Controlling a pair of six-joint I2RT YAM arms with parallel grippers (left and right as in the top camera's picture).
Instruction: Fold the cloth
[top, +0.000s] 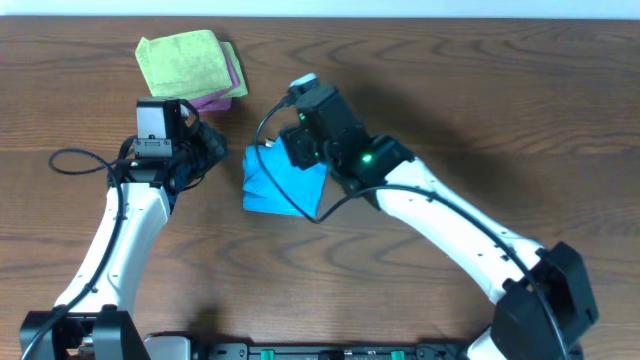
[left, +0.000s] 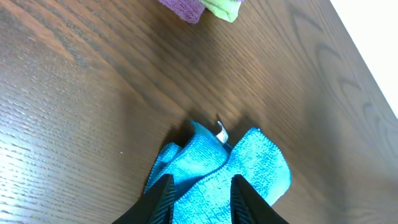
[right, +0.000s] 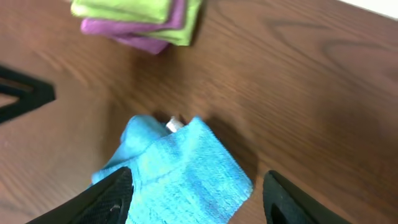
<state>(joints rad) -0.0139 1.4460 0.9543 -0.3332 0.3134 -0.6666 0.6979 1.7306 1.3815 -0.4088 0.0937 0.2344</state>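
Observation:
The sky-blue cloth (top: 285, 182) lies bunched and partly folded on the wooden table, its white tag (left: 221, 132) at the far edge. My right gripper (top: 296, 150) hovers over it. In the right wrist view the right gripper (right: 198, 182) is open wide, with the cloth (right: 180, 177) below between its spread fingers and not gripped. My left gripper (top: 218, 150) sits just left of the cloth, apart from it. In the left wrist view the left gripper (left: 202, 194) shows a narrow gap, and the cloth (left: 217, 171) lies beyond the tips.
A lime-green folded cloth (top: 180, 62) rests on a pink-purple folded cloth (top: 225, 97) at the back left of the table (top: 480, 110). The right arm's cable trails across the sky-blue cloth.

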